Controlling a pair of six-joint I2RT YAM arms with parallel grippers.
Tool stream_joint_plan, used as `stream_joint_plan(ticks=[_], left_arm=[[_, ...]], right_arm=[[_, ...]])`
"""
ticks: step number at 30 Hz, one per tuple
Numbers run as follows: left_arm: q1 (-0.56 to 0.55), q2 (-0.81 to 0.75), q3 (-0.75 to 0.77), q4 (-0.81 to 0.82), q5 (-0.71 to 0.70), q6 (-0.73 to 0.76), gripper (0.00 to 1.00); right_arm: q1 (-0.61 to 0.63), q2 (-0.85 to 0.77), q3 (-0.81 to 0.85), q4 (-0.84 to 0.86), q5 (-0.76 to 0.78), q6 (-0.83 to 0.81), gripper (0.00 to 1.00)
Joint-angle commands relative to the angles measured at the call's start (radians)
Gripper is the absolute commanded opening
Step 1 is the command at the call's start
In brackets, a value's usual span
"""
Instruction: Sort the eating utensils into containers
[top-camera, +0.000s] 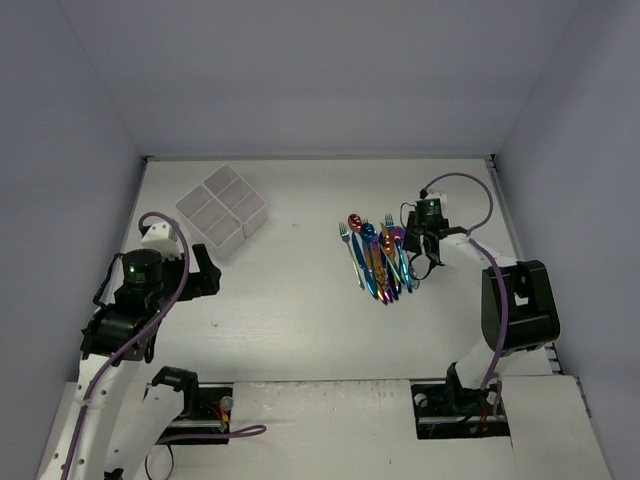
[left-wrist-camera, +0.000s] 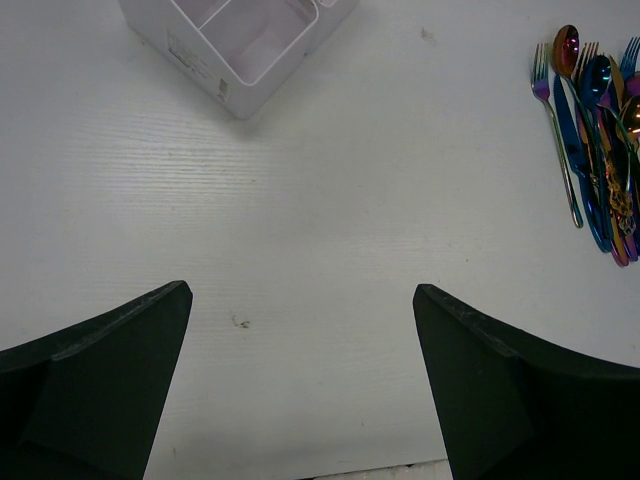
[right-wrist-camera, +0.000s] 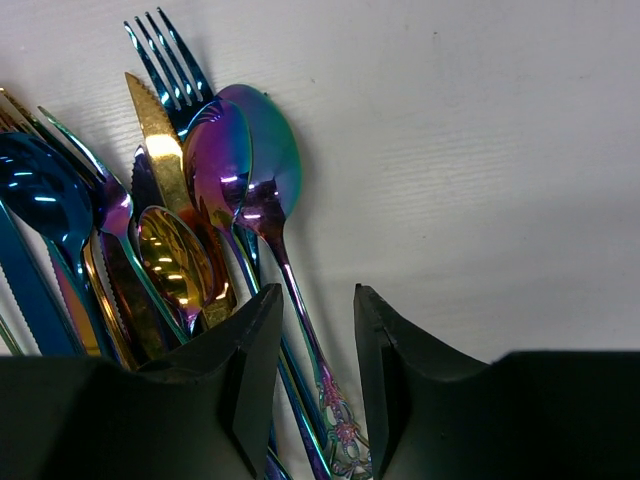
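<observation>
The eating utensils (top-camera: 378, 258) lie in one overlapping pile right of the table's middle, and also show at the right edge of the left wrist view (left-wrist-camera: 595, 140). My right gripper (top-camera: 415, 265) is low over the pile's right edge, open by a narrow gap. Its jaws (right-wrist-camera: 318, 300) straddle the ornate handle of a purple-teal spoon (right-wrist-camera: 265, 160) with room on both sides. A gold knife (right-wrist-camera: 155, 135), a gold spoon (right-wrist-camera: 175, 255) and a blue fork (right-wrist-camera: 170, 55) lie just left. The white four-compartment container (top-camera: 223, 210) stands at the far left, empty where visible (left-wrist-camera: 200, 60). My left gripper (top-camera: 205, 272) is wide open and empty (left-wrist-camera: 300, 300).
Grey walls close the table at the back and both sides. The container stands turned diagonally, near the left arm. A small dark speck (left-wrist-camera: 240, 322) marks the white table between the left fingers. The right arm's black elbow (top-camera: 515, 305) stands near the right edge.
</observation>
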Motion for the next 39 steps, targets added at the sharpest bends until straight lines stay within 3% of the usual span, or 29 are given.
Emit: stream_joint_plan(ticks=[1,15,24,39], left_arm=[[-0.003,0.009,-0.001,0.032,0.016,-0.014,0.92],[-0.003,0.021,-0.012,0.033,0.023,-0.009,0.92],[-0.004,0.031,-0.005,0.035,0.025,-0.006,0.92],[-0.005,0.059,0.061,0.042,0.067,-0.014,0.92]], right_arm=[[-0.002,0.011,0.004,0.073,-0.033,-0.029,0.32],[-0.002,0.091,-0.004,0.084,-0.062,-0.046,0.27],[-0.02,0.053,-0.013,0.088,-0.029,-0.066,0.01],[0.042,-0.206,-0.019,0.087,-0.013,-0.109,0.0]])
